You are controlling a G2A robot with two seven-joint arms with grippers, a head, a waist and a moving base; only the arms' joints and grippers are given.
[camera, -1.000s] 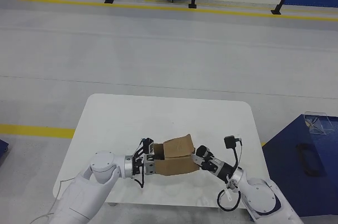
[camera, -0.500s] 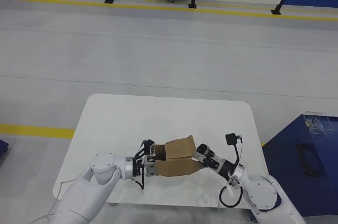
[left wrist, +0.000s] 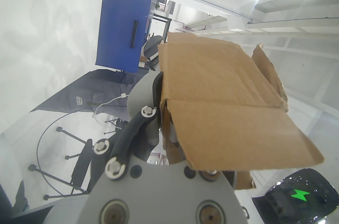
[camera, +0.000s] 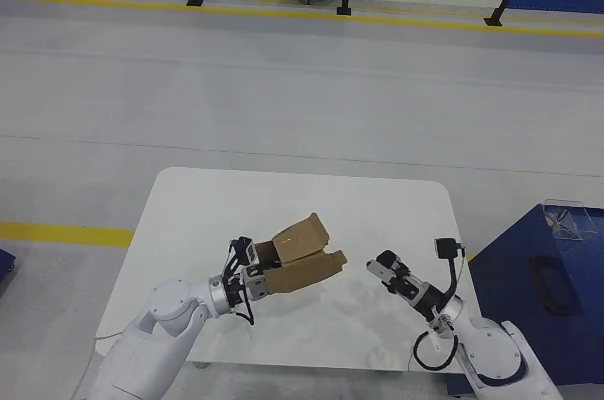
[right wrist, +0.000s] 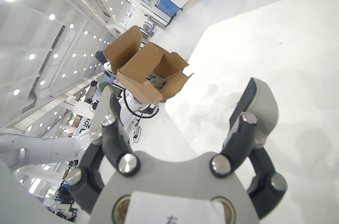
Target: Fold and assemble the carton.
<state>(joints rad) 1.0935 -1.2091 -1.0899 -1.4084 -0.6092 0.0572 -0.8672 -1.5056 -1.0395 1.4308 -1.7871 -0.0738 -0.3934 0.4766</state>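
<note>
The brown carton (camera: 300,257) is held up off the white table (camera: 212,205), tilted, with its end flaps spread open. My left gripper (camera: 256,281) is shut on one of its walls at the left end. In the left wrist view the carton (left wrist: 219,103) lies across the gripper (left wrist: 162,113), one finger (left wrist: 147,116) outside the wall. My right gripper (camera: 387,266) is to the carton's right, apart from it and open with nothing between its fingers. In the right wrist view the carton (right wrist: 144,68) shows its open end beyond that gripper (right wrist: 182,96).
A blue cabinet (camera: 547,300) stands just off the table's right edge, with a clear holder (camera: 568,218) on top. The table's far edge is bare. A yellow line (camera: 52,234) runs along the floor at left.
The left arm has lifted and tilted the carton and drawn it to the left. The right gripper has come off the carton's right end and backed away to the right.
</note>
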